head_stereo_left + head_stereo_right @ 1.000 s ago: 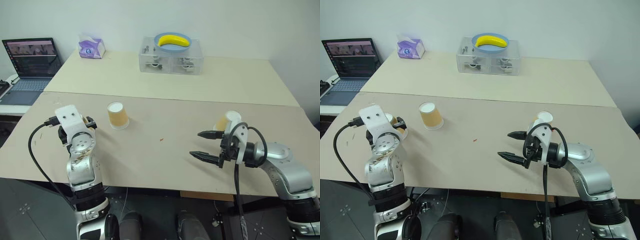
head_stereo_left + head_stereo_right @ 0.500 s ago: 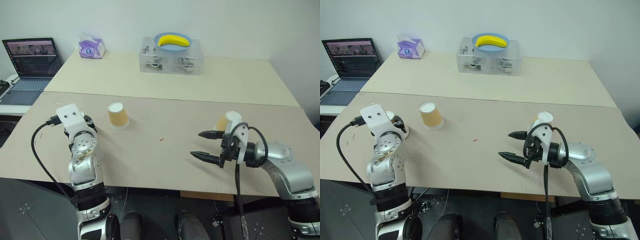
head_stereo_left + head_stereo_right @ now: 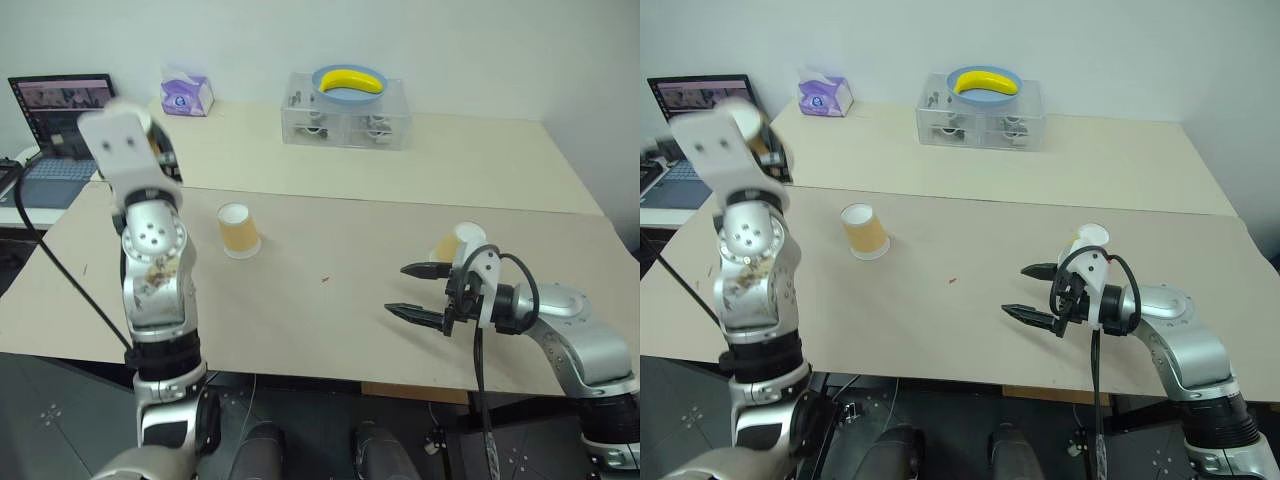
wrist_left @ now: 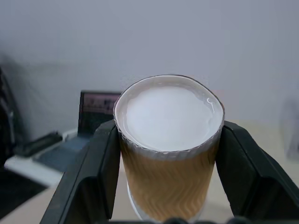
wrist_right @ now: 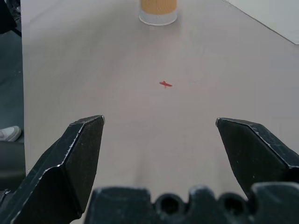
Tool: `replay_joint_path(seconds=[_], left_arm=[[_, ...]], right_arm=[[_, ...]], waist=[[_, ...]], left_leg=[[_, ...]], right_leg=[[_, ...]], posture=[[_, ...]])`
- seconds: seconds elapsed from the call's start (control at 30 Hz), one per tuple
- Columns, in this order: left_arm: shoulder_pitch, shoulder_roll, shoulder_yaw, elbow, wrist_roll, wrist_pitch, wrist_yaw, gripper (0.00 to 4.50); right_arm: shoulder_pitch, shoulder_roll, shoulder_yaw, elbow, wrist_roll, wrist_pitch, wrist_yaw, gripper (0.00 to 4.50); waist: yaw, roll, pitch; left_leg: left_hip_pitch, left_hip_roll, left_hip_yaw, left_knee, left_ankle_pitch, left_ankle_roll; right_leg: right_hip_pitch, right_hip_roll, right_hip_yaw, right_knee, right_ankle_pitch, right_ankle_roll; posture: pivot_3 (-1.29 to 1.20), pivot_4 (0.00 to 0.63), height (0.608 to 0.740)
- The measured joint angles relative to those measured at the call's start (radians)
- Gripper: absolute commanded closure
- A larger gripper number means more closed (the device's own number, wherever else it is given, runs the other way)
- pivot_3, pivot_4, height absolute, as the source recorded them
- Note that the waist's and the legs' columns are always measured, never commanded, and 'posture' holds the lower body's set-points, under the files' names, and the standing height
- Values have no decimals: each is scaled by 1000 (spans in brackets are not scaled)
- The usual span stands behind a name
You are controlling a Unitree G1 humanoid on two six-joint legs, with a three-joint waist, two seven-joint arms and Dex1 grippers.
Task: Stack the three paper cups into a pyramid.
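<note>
In the left eye view the left gripper (image 3: 150,140) is raised high over the near table's (image 3: 330,330) left edge, blurred, so the cup it carries barely shows beside its fingers; a second cup (image 3: 237,230) stands upside down on the near table, well apart from the arm, and a third cup (image 3: 456,242) sits just behind the right gripper (image 3: 418,292), which hovers low over the table with its jaws spread wide and nothing between them. The right eye view gives the same layout, with the third cup partly hidden behind the right wrist, so I cannot tell whether it stands upright or tilted. In the left wrist view the black fingers (image 4: 100,168) are clamped on the ribbed sides of the held cup (image 4: 168,154), its white end facing the camera; its far end is cut off below. The right wrist view looks between the open fingers (image 5: 77,154) toward the upside-down cup and a small red mark (image 5: 165,84) on the table. Judging from this, a hard squeeze could crush the thin paper, or a fast swing could let the held cup slip or knock the standing one over
</note>
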Motion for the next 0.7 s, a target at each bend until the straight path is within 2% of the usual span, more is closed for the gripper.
replay_joint_path(seconds=[0.1, 0.23, 0.3, 0.4, 0.53, 0.7], left_arm=[[-43, -2, -45, 29, -81, -12, -129, 2035], [-53, -38, -84, 107, -284, 34, -369, 2035], [-50, 3, -128, 108, -339, 15, -503, 2035], [-40, 46, -164, 107, -436, 93, -648, 2035], [-21, 103, -232, 144, -465, 106, -786, 2035], [-21, 114, -296, 247, -428, -11, -899, 2035]], right_arm=[[0, 0, 0, 6, 1, 0, 3, 0], [10, -8, -9, -5, 1, 0, 6, 0], [38, -13, -44, -10, 3, -7, 6, 0], [61, -24, -103, -8, 9, -19, 7, 0], [97, -44, -157, -10, 21, -19, 7, 0], [149, -47, -164, -36, 21, -18, -10, 0]], waist=[[1, 0, 0], [-4, 0, 0], [-10, 0, 0], [-9, 0, 0], [-6, 0, 0], [-5, 0, 0]], left_leg=[[0, 0, 0, 0, 0, 0], [0, 0, 0, 0, 0, 0], [0, 0, 0, -1, 0, 0], [1, 0, 0, -1, 0, 0], [1, 0, 0, 0, 0, 0], [1, 0, 0, 0, 0, 0]], right_leg=[[0, 0, 0, 0, 0, 0], [-1, 1, 0, 1, 0, 0], [-2, 1, 0, 1, 0, 0], [-1, 1, 0, 1, 0, 0], [0, 1, 0, 1, 0, 0], [0, 1, 0, 0, 0, 0]], posture=[[0, 150, 694], [0, 150, 694], [0, 150, 694], [0, 150, 694], [0, 150, 694], [0, 150, 694]])
